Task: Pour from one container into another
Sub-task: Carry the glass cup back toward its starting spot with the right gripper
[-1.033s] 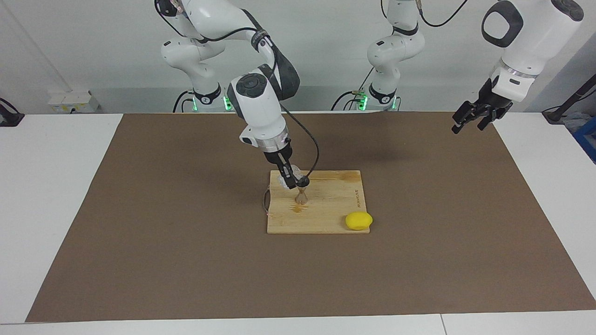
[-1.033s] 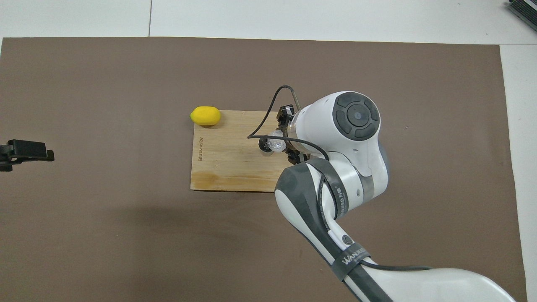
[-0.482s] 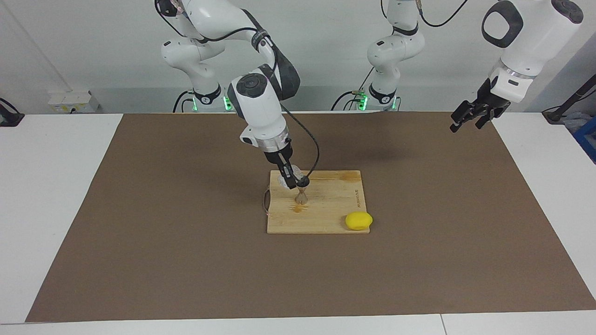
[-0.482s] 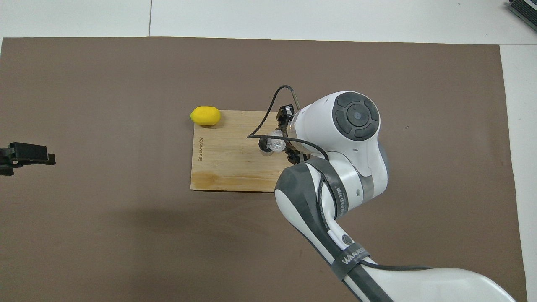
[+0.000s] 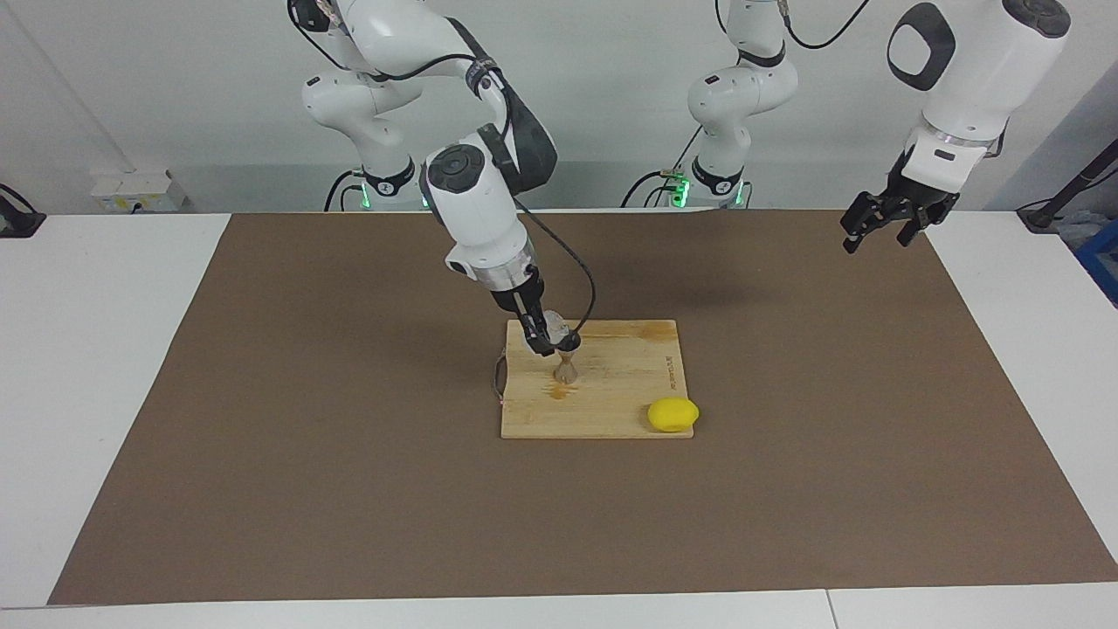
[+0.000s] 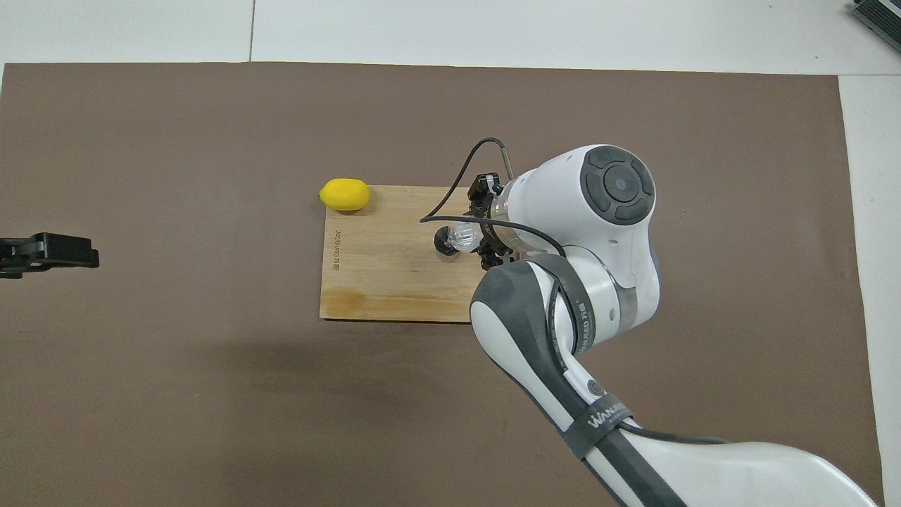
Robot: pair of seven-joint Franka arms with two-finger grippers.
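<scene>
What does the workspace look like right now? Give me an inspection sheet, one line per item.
Surface: brown mat over a white table; wooden cutting board at mid-mat.
Job's things: clear glass tumbler held tilted over the metal jigger, which stands upright on the board.
Clutter: yellow lemon at the board's corner, farther from the robots than the jigger.
Grippers: right pincer shut on the tumbler; left pincer open, waiting in the air over the mat's edge.
Cables: black cable loops by the right wrist.
Surroundings: wall socket box off to the side of the right arm's base.
</scene>
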